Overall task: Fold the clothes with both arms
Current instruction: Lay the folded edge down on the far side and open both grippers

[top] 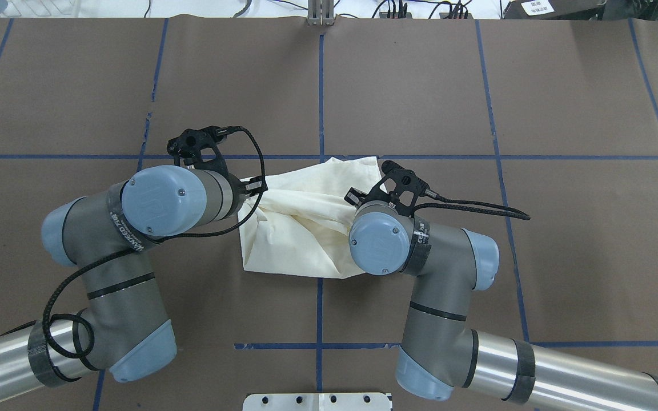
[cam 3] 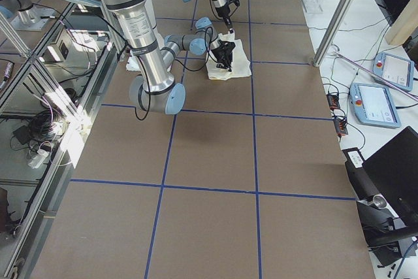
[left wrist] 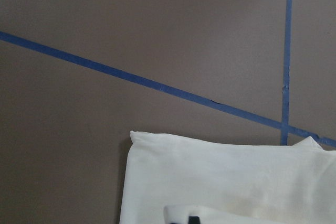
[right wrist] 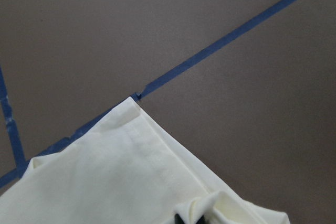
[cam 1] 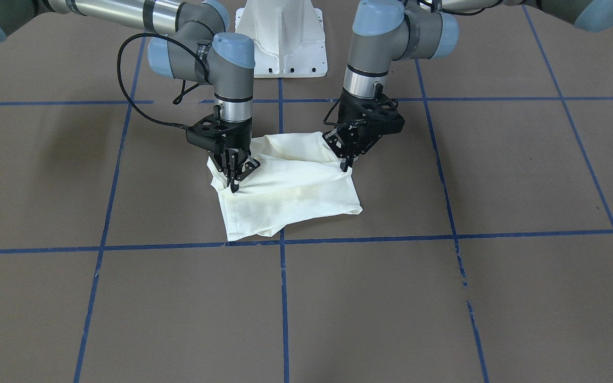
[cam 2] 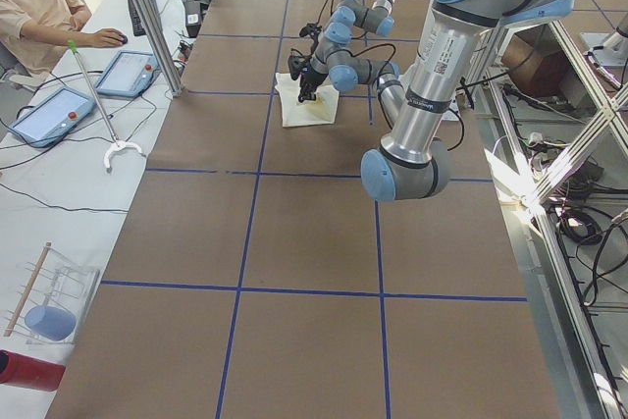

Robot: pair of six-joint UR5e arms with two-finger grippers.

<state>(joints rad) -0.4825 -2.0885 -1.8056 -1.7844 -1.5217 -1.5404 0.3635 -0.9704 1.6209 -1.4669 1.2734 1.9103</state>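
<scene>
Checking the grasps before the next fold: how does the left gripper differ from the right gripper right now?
Both grippers lean at a slant, the right gripper a little more than the left. The right gripper is at the T-shirt edge on the robot's right, the left gripper at the opposite edge. Cloth bunches into creases by the right gripper, less so by the left gripper. Both seem to pinch the cloth.

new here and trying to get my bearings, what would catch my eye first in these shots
The cream shirt, folded into a rough square, stands out mid-table against the brown table and its blue tape grid. The left gripper pinches one side edge and the right gripper the opposite one, with the cloth bunched at each.
</scene>
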